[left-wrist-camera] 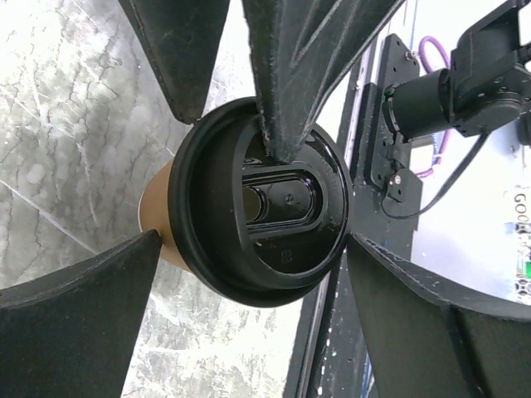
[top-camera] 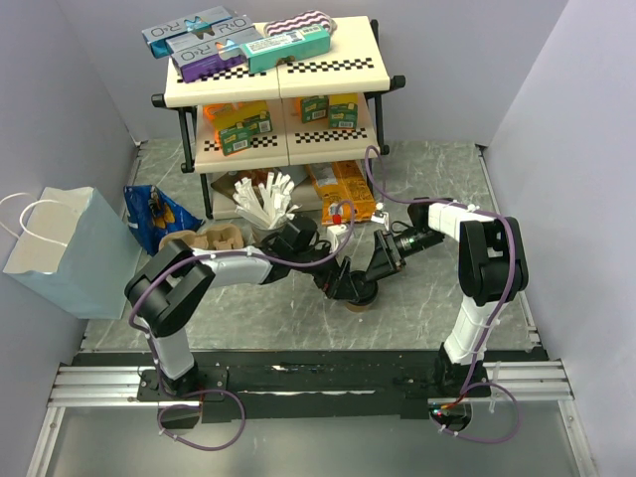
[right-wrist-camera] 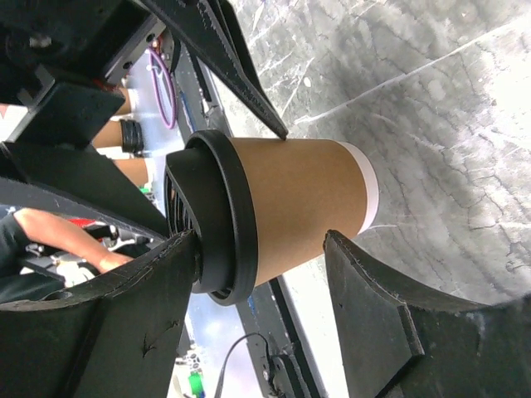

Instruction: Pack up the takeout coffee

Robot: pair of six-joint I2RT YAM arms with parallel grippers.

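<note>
Takeout coffee (right-wrist-camera: 299, 199) stands upright on the bench (top-camera: 437, 308), about the middle, a little nearer than the shelf rack (top-camera: 383, 70), with its black lid (left-wrist-camera: 286, 249) on. The left hand (left-wrist-camera: 253, 242) is spread fully wide around it from the side; one finger touches the paper wall under the lid, the other stays apart. The right hand (right-wrist-camera: 261, 240) is partly open, one finger on the lid, the other beside the wall with a gap. Neither hand grips it.

You see tan takeout coffee (right-wrist-camera: 303, 199) with white base band, glossy black lid (left-wrist-camera: 259, 249), your table (top-camera: 427, 298) grey-marbled, paper bag (top-camera: 70, 253) pale blue, shelf (top-camera: 353, 45) cream with black-and-white checker strips, cables (left-wrist-camera: 433, 46) purple.
</note>
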